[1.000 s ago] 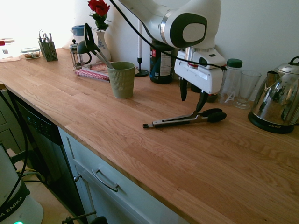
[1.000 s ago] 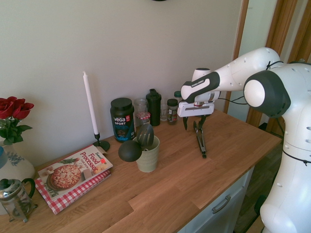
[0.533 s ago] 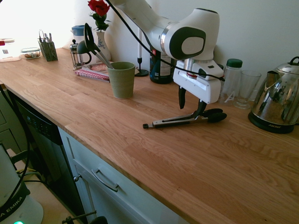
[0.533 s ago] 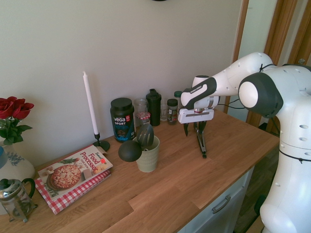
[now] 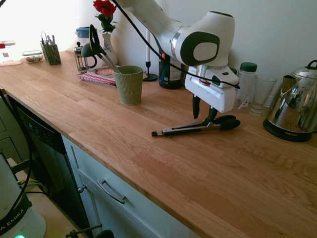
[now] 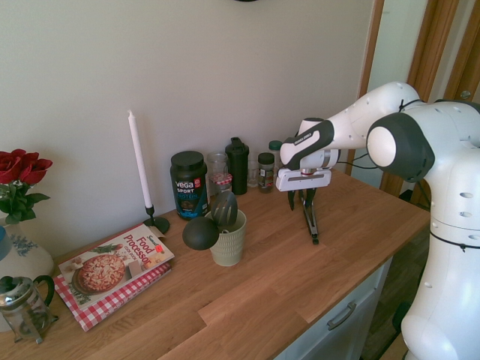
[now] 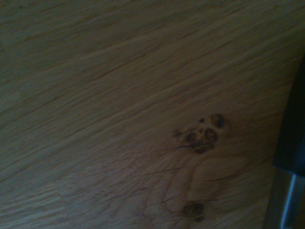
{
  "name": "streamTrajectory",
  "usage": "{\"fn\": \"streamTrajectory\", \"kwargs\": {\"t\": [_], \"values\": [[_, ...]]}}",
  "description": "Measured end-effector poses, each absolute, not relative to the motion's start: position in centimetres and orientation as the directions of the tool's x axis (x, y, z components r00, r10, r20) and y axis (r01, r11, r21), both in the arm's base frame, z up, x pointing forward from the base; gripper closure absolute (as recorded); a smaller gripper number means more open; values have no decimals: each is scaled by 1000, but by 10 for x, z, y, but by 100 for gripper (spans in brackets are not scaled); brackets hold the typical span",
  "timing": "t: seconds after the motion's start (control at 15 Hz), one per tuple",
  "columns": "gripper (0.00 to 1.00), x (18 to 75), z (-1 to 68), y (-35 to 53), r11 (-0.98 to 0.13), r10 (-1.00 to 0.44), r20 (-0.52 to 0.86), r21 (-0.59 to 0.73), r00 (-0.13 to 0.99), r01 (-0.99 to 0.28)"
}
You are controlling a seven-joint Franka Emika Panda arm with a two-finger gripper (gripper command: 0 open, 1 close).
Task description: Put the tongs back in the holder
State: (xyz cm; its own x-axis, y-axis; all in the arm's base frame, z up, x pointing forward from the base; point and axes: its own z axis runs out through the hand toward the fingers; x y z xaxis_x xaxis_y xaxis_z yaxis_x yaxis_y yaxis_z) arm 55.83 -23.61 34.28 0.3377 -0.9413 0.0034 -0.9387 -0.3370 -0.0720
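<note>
Tongs [image 5: 190,129] lay flat on the wooden surface [image 5: 163,173], well apart from the green holder [image 5: 130,87]. Jaws stood apart, low over the tongs' black-tipped end, one finger down beside the metal; no grip seen. Placement probably meant to straddle the arms before closing. Holder upright, containing a black ladle [image 6: 201,233] and slotted spatula [image 6: 224,210], both leaning on its rim.

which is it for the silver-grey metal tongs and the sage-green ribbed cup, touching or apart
Apart: the first exterior view shows wooden counter between the silver-grey metal tongs and the sage-green ribbed cup.
</note>
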Motion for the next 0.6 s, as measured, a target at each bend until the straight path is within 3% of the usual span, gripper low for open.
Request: {"fn": "streamTrajectory", "kwargs": {"t": [0.6], "values": [[100,555,339,-244,-340,-940,2,-68,341,-938]]}}
